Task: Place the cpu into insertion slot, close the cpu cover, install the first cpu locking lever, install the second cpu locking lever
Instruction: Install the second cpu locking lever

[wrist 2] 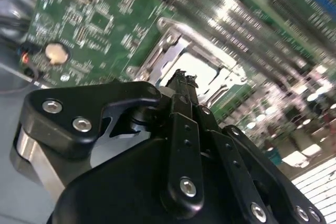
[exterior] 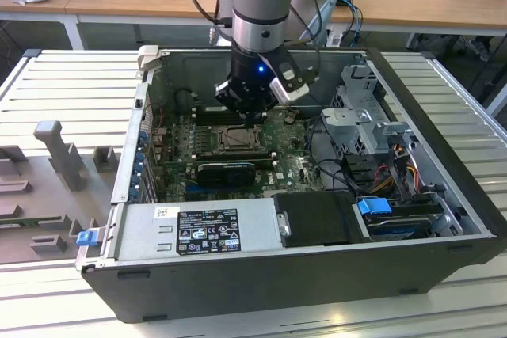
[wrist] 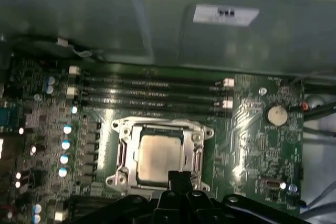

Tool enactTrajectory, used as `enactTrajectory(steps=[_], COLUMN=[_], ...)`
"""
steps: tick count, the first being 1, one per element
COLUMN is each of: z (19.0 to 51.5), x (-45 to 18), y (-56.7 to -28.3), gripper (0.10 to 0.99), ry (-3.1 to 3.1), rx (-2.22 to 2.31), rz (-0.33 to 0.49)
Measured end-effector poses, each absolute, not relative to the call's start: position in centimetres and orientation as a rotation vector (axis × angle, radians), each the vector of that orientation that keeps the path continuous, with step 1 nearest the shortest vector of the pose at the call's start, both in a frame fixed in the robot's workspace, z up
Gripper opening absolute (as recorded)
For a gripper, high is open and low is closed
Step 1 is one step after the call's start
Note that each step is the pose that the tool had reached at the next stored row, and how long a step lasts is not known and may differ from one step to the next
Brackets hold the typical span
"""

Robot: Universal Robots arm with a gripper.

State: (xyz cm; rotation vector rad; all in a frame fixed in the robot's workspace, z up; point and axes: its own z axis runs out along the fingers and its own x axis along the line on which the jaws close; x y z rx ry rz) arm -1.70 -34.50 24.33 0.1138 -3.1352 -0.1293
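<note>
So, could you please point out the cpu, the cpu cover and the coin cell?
cpu (wrist: pixel 159 156), first wrist view, middle of its metal top.
cpu cover (wrist: pixel 124 155), first wrist view, side bar of the frame.
coin cell (wrist: pixel 274 114), first wrist view, its face.

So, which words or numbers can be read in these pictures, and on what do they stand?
Black label on the power supply: too small to read.
White sticker on the case wall: blurred, unreadable.
No text can be quoted.

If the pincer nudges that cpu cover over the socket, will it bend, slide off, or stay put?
The cpu cover looks like thin metal framing the cpu, so probably springy rather than rigid. It lies flat around the chip, so sideways sliding seems unlikely. The pincer sits at its edge; a hard push might dent it.
</note>
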Motion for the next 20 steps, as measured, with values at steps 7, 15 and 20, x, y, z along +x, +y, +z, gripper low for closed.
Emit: enactTrajectory(steps=[7,15,20], z=[23.7,23.3,23.3], x=[-1.7,-2.3,-4.2], y=[-36.2,-38.3,-38.7], gripper=[0.106,0.106,0.106], ry=[-3.128,-3.125,-3.124], rx=[0.113,0.116,0.12], rz=[-0.187,-0.243,-0.261])
